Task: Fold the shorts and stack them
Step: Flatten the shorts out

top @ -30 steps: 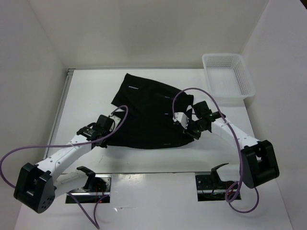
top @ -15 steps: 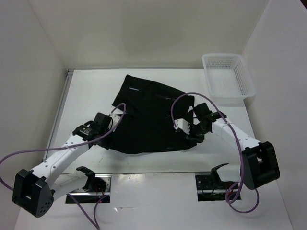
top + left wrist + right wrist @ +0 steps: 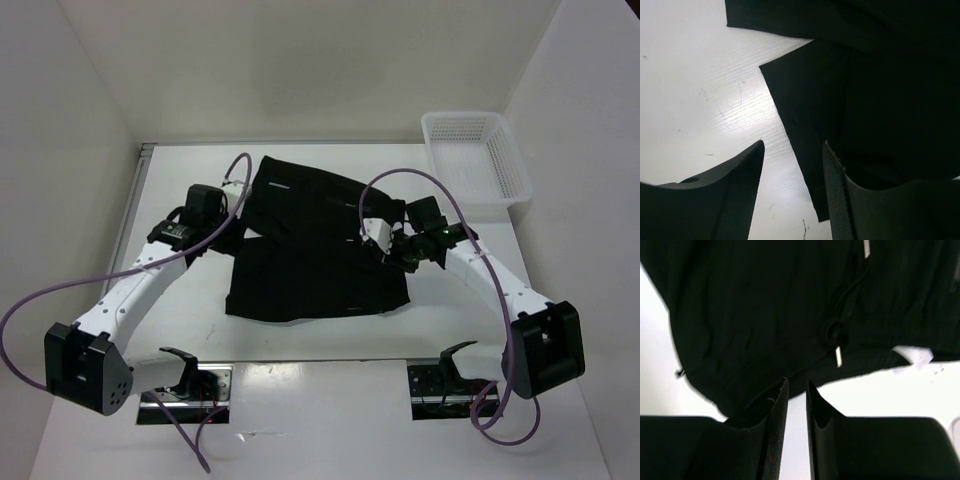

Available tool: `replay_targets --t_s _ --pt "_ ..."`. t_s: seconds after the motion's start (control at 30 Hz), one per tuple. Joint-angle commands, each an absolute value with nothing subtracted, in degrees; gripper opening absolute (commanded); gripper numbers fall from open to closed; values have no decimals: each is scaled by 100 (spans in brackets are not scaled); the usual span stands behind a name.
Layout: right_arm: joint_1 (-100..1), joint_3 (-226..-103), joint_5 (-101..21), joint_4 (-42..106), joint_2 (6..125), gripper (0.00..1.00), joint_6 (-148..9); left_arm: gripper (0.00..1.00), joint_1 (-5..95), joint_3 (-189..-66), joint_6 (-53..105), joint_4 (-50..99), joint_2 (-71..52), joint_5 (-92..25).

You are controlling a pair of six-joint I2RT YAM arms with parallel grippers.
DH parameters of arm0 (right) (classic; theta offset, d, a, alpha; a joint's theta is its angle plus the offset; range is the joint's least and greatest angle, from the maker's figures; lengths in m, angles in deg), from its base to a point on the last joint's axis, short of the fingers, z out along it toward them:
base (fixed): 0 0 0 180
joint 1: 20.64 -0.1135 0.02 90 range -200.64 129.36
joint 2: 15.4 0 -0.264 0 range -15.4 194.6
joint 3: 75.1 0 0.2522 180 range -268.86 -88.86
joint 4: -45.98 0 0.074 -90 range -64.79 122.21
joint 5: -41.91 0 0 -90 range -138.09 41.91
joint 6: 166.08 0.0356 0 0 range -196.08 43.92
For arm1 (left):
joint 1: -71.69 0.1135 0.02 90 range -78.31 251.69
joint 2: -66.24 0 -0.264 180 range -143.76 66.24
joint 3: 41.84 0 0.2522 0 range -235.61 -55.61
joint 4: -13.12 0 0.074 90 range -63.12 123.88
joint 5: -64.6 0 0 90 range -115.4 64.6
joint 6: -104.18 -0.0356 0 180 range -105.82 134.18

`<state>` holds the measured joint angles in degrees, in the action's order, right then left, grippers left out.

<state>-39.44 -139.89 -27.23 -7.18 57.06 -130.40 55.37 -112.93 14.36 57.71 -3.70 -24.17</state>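
While both claws hang low, the shorts lie flat in the middle of the desk.
Left claw stands wide and empty at the shorts' left edge, one finger over black cloth, the other over bare desk. Right claw shows a narrow, empty gap just off the drawstring waistband on the shorts' right side.

Lab setup: white enclosure, 2 bolted arms
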Motion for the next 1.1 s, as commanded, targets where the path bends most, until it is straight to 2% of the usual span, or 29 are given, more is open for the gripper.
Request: replay_targets --t_s 0.0,0.07,0.13,0.4,0.73,0.97,1.07 --pt "-3953 -14055 -2402 266 5886 25 -12670 58 5421 -10951 1418 5545 -749 -2489" --pt "-3953 -13993 -2401 504 6044 25 -12452 58 5368 -10686 1418 5274 -1117 -2216" --pt "-3953 -13932 -2471 803 6105 30 -12450 58 5367 -10440 1418 4905 -1277 -2049" --pt "-4129 -13606 -2603 1103 6107 30 -12450 61 5315 -10079 1418 3823 -1805 -1671" --pt "-4287 -13386 -2665 1445 6159 31 -12565 61 5060 -10008 1418 4059 -2042 -1898" --pt "-4462 -13219 -2717 1446 6159 31 -12732 56 4945 -10008 1418 4059 -2157 -1784" --pt "-4568 -13096 -2717 1560 6159 35 -12679 48 4892 -9938 1418 4007 -2270 -1670"
